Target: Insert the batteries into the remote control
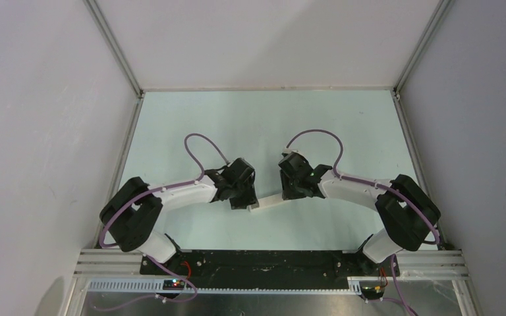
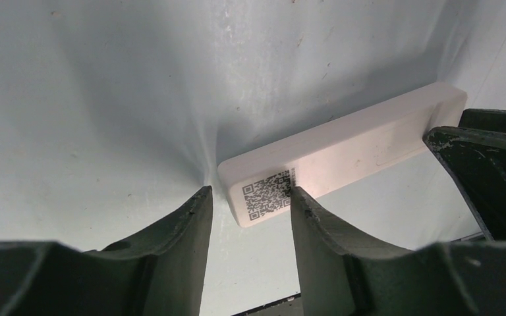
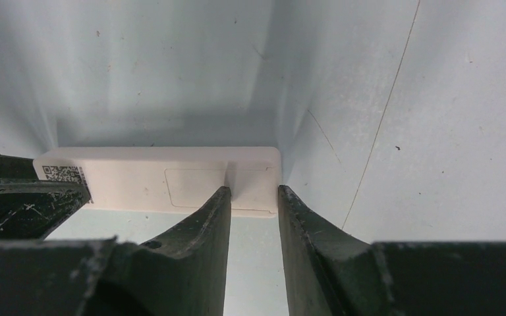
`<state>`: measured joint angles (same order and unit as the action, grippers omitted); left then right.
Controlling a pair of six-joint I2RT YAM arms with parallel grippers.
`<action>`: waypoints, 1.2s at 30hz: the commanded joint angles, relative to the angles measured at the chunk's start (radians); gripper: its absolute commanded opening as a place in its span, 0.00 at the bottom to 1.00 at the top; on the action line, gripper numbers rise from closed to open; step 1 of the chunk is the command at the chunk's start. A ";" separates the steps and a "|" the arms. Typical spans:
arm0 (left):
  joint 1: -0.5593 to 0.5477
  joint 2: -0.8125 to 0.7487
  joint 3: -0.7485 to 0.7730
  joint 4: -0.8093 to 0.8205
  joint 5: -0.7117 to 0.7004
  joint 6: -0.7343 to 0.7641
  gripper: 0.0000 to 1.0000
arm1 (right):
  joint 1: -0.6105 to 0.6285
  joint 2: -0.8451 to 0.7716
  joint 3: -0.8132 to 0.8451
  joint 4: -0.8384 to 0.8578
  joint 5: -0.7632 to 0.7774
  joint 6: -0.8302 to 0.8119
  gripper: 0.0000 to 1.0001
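From the top view, I see both arms bent in towards the middle of the table [image 1: 191, 125]. The left gripper [image 1: 249, 203] and the right gripper [image 1: 291, 192] face each other. The remote control [image 1: 271, 200] is a white bar that lies between them, with one end under each gripper. I cannot tell from here how wide the jaws are.

In the left wrist view, the remote runs diagonally, back side up. Its end with the QR label [image 2: 269, 194] sits between my left fingers [image 2: 313, 220]. The jaws are half closed around this end and still closing, so it is not held yet.

In the right wrist view, the remote lies across the picture. The right fingertips [image 3: 219, 201] stand with a narrow gap over its other end, beside the outline of the battery cover [image 3: 194, 187]. Nothing is clamped between them. I cannot tell if they press on the remote.
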<state>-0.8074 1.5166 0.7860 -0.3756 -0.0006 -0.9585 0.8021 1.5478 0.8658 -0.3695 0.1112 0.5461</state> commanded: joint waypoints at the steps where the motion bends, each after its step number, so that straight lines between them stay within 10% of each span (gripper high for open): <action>1: -0.005 0.020 0.029 -0.006 -0.007 0.030 0.50 | 0.025 0.037 0.027 0.005 -0.003 0.018 0.34; 36: -0.007 0.058 0.012 0.145 0.113 0.011 0.43 | 0.025 0.090 -0.101 0.168 -0.250 0.160 0.33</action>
<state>-0.8024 1.5360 0.7952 -0.3668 0.0643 -0.9588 0.8005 1.5585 0.8440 -0.3309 0.1173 0.6209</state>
